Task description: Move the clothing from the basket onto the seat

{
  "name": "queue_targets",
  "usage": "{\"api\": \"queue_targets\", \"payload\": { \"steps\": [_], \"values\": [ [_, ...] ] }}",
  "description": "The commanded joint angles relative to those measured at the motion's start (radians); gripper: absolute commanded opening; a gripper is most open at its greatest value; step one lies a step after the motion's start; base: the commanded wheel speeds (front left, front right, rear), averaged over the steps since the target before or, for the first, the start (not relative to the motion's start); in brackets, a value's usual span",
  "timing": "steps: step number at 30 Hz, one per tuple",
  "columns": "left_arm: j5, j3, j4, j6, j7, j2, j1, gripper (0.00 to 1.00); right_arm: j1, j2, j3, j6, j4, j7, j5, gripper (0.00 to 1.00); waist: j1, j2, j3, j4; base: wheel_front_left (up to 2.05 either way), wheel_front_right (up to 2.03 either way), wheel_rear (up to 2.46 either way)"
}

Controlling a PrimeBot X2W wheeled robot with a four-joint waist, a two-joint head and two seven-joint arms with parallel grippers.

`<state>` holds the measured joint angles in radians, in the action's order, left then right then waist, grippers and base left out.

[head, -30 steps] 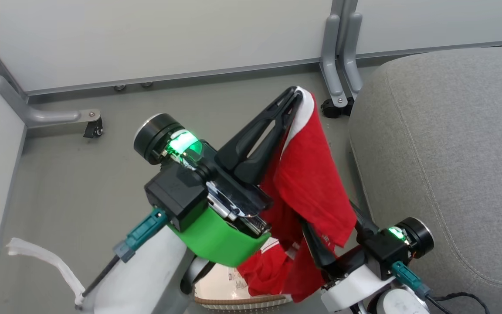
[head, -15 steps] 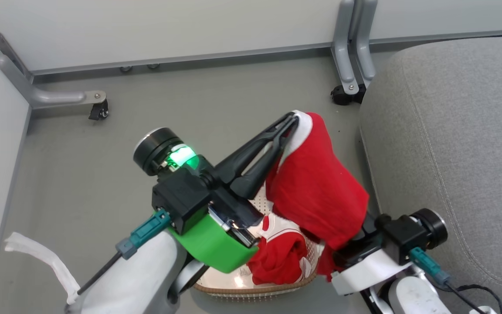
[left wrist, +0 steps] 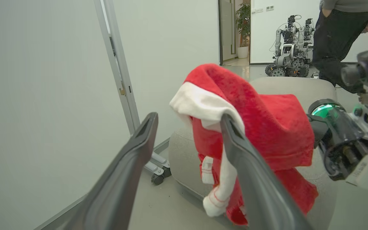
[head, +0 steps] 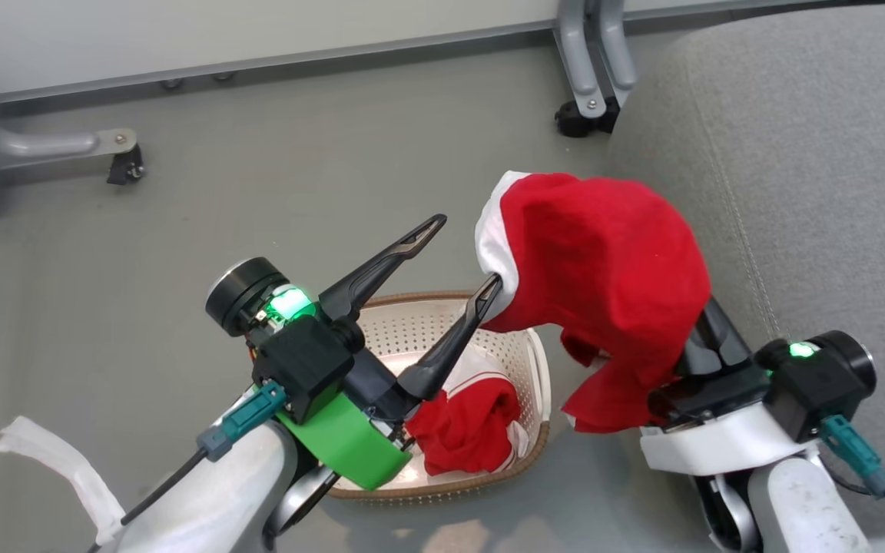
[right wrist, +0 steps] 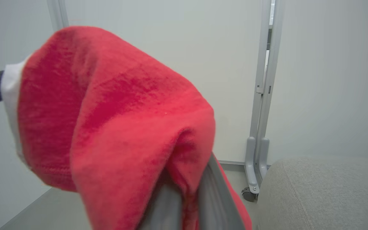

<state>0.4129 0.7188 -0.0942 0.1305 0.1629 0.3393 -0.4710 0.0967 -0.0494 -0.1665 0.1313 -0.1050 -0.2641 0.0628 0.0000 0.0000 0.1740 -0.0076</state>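
**One garment out of the basket, heading for the seat**

Since half a second ago my left gripper (head: 467, 257) has let go. Its fingers now stand wide apart above the basket (head: 412, 322), where before they pinched the white edge of the cloth. One fingertip still touches that white edge. The view itself has also shifted.

The red garment with a white band (head: 604, 261) hangs in the air, draped over my right gripper (head: 707, 346). In the right wrist view the two fingers sit close together with a fold of cloth between them, so I judge it is gripping the garment. From the head view the cloth overlaps the near edge of the grey seat (head: 811, 192) but does not rest on it.

The other red garment (head: 465, 430) lies bunched inside the basket, which stands on the floor beside the seat.

By my reckoning the task is under halfway. The first piece has to be laid down, then the second fetched.
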Motion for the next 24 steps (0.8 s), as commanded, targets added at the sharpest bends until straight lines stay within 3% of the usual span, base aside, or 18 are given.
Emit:
{"api": "queue_targets", "payload": {
  "steps": [1, 14, 24],
  "values": [
    [-0.005, 0.005, -0.001, -0.002, 0.005, 0.017, 0.012, 1.00, 0.001, -0.002, 0.015, -0.001, -0.020, -0.001, 0.012, 0.00, 0.0000, 0.0000, 0.032, -0.039, 0.00, 0.00, 0.00],
    [-0.011, 0.056, -0.048, 0.000, -0.008, 0.108, -0.008, 1.00, -0.027, -0.002, 0.121, -0.001, -0.137, -0.001, 0.106, 0.00, 0.0000, 0.0000, 0.114, -0.222, 0.00, 0.00, 0.00],
    [-0.019, 0.077, -0.119, -0.006, -0.061, 0.177, -0.004, 1.00, -0.071, -0.001, 0.156, -0.001, -0.195, -0.001, 0.175, 0.00, 0.0000, 0.0000, 0.172, -0.402, 0.00, 0.00, 0.00]
  ]
}}
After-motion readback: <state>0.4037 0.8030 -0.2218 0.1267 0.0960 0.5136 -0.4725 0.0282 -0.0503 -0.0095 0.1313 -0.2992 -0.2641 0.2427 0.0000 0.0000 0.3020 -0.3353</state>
